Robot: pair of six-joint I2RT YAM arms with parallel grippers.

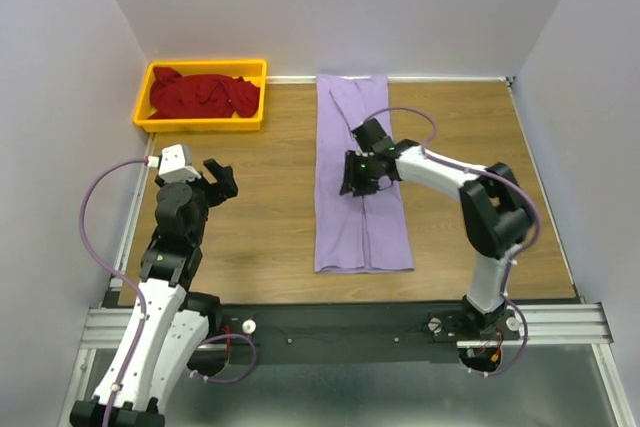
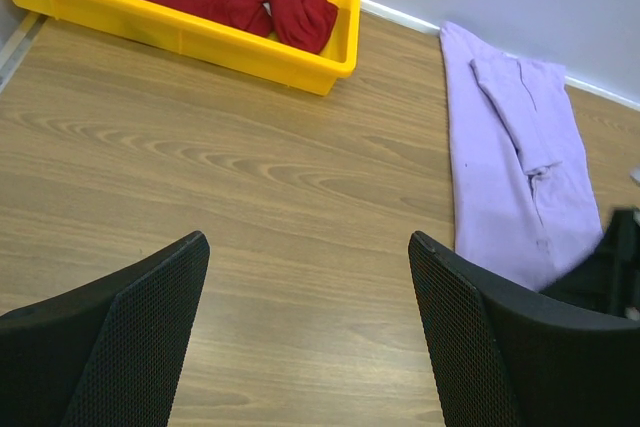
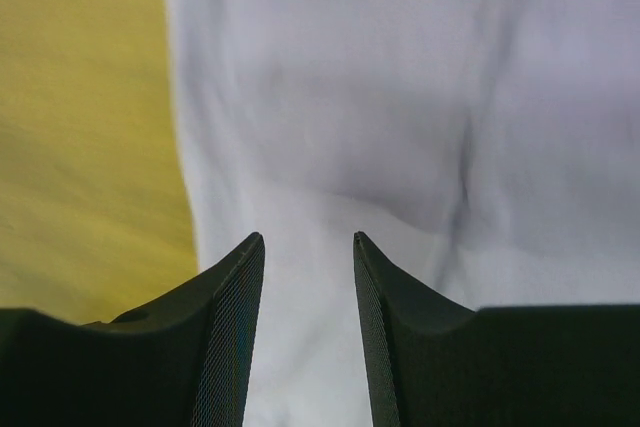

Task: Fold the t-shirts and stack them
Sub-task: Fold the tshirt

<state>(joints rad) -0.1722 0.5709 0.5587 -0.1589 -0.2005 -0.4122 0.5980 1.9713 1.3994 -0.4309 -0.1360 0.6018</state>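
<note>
Now, right gripper [image 1: 353, 183]: jaws half parted, pinching nothing, low over mid lavender shirt [image 1: 345, 232], probably to regrip.
Lavender shirt: narrow strip, centre-right.
Left gripper [image 1: 222, 179]: spread wide, empty, left.
Red shirt [image 1: 200, 95]: crumpled, far-left yellow bin [image 1: 200, 124].

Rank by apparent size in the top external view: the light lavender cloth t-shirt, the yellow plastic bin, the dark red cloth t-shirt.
1. light lavender cloth t-shirt, lying flat and long: largest.
2. yellow plastic bin.
3. dark red cloth t-shirt, crumpled inside the bin, so it looks smallest.
</note>
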